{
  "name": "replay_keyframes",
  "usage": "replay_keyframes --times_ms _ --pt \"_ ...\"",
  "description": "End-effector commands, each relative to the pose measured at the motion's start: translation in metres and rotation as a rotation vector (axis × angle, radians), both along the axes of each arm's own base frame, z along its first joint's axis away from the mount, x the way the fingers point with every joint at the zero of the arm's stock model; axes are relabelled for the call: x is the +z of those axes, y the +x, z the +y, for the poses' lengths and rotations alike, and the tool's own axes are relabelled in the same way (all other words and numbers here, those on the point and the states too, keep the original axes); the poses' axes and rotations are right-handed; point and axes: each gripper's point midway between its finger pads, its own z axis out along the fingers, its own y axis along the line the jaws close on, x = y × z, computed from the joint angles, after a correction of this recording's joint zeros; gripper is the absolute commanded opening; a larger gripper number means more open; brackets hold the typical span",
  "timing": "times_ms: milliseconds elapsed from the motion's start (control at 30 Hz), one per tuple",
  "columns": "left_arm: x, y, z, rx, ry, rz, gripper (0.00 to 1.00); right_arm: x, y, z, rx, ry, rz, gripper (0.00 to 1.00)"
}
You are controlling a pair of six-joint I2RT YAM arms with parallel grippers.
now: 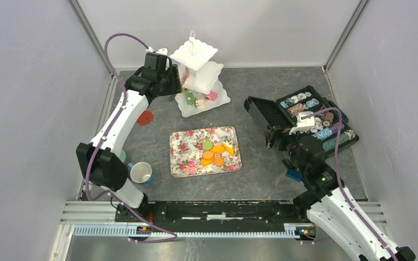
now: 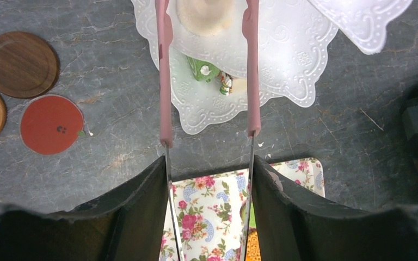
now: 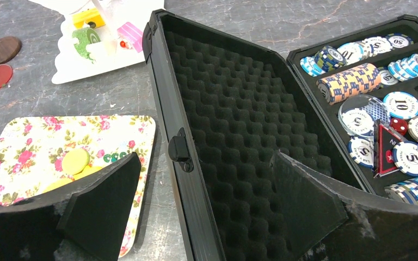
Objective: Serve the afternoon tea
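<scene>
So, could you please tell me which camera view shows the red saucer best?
The left wrist view: the red saucer lies whole, close and unobstructed. The top external view shows it small; the right wrist view catches it far off at the left edge.

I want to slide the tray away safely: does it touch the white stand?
Apart. The left wrist view shows bare table between the stand and the tray.
</scene>
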Motion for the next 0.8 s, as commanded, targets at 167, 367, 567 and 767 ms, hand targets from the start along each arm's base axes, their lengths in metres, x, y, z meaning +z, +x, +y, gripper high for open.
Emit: replay_keyframes --times_ms 167,367,567,767 --pt "0.043 -0.046 0.009 -0.059 -0.027 -0.100 0.60 0.025 0.003 0.004 0.010 0.037 -0.059 0.98" --pt "0.041 -0.093 0.015 -0.101 -0.048 -0.069 0.61 0.025 0.004 0.006 0.016 0.040 -0.062 0.98" --pt "0.024 -0.146 -0.010 -0.213 -0.209 0.021 0.61 0.019 0.005 0.006 0.018 0.032 -0.058 0.98" --pt "-0.012 -0.193 -0.057 -0.279 -0.308 0.146 0.61 0.018 0.005 0.007 0.021 0.033 -0.055 0.98"
